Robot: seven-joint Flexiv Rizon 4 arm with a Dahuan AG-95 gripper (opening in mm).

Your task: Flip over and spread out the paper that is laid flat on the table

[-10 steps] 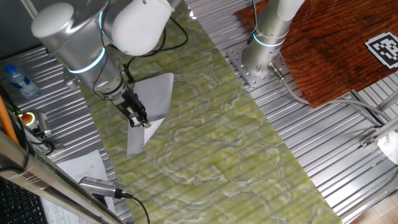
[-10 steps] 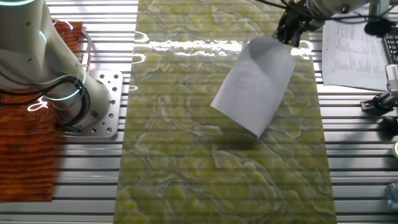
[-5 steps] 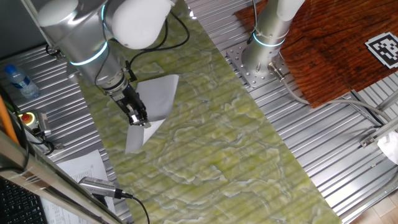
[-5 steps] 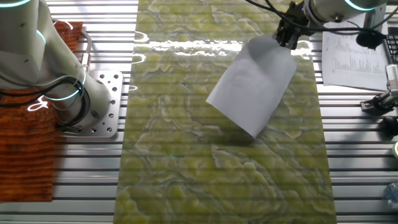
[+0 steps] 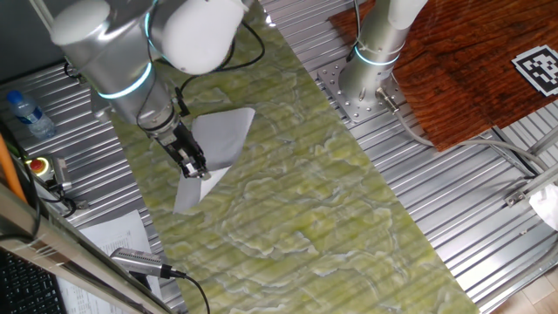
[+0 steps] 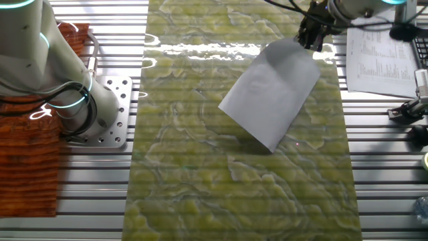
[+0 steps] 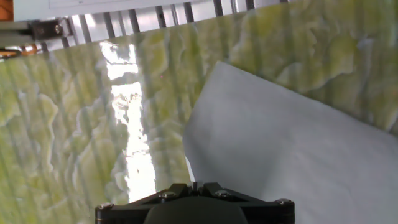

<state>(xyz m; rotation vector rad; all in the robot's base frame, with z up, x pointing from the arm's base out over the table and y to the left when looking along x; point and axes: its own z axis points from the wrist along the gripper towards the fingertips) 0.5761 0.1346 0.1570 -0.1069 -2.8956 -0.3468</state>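
Gripper (image 6: 311, 39) jaws clamped on one edge of the paper (image 6: 271, 94); sheet hangs lifted above the table (image 6: 200, 174).

Plain white paper (image 6: 273, 96), seemingly blank, over the green-yellow marbled table (image 6: 200, 167).

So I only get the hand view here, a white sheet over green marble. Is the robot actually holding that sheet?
Observer: Yes. In one fixed view the end effector is shut on an edge of the paper.
Operator: Is it lying flat?
Observer: No. The other fixed view shows a shadow on the table under its far corner, so it looks lifted.
Operator: Any other paper around?
Observer: A printed sheet lies on the ribbed metal beside the mat.
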